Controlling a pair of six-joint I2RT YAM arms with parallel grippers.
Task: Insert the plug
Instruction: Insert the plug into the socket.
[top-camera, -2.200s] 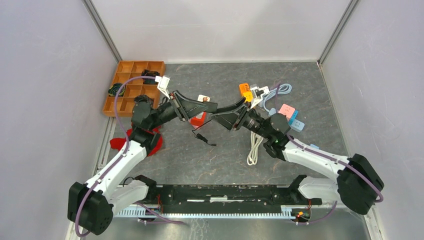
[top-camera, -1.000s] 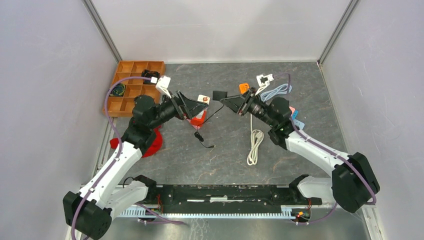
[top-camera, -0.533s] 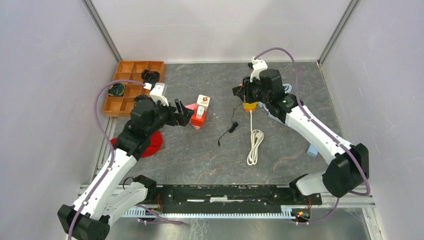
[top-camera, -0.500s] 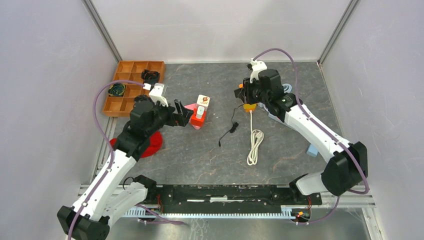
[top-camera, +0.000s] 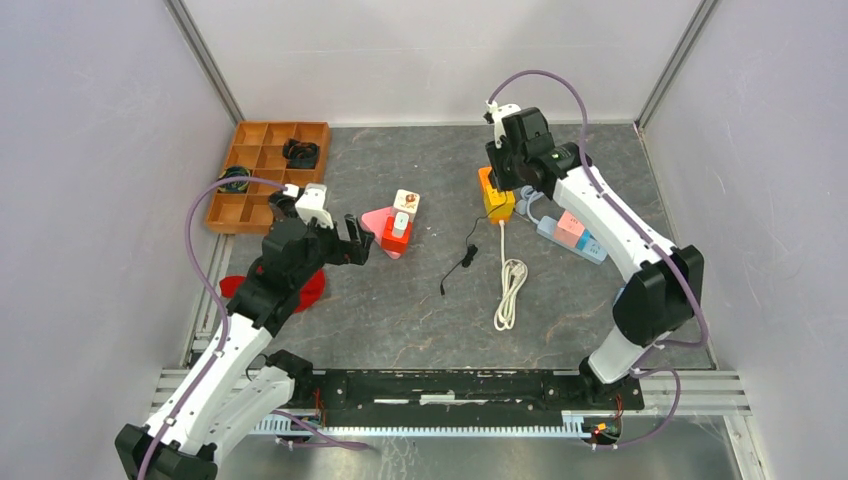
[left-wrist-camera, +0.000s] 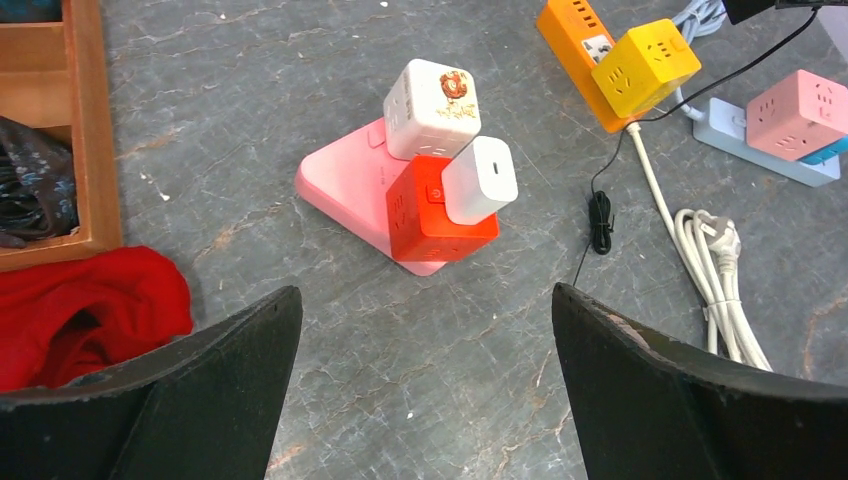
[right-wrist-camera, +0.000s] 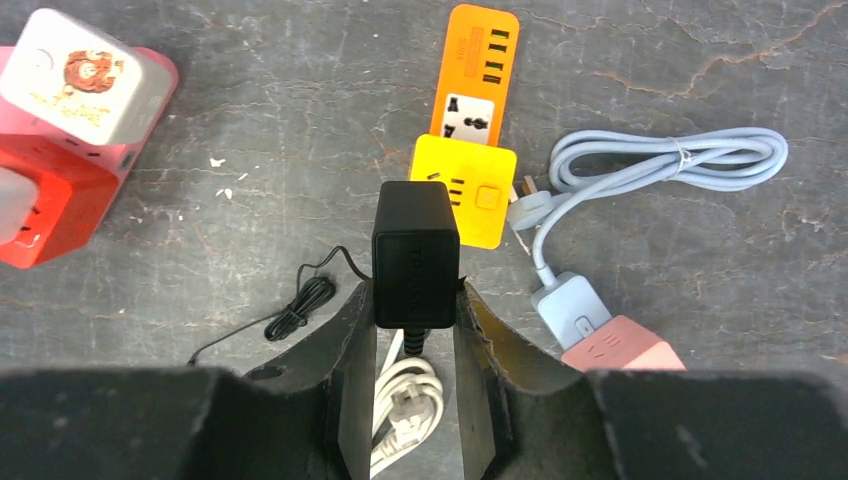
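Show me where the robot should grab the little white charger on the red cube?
Probably by two flat opposite sides of the white charger, coming in from its free end, away from the red cube. It is a smooth box that sticks out with open space around it.

Bright, even, diffuse light from above, soft faint shadows; all three views sharp, colours clear

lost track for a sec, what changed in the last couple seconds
The right gripper, shut on the black adapter, carried it from the middle back and right to over the yellow cube, its thin cord trailing along. The left gripper, open and empty, pulled back toward its base. The red cube stack, white cable and tray stayed put.
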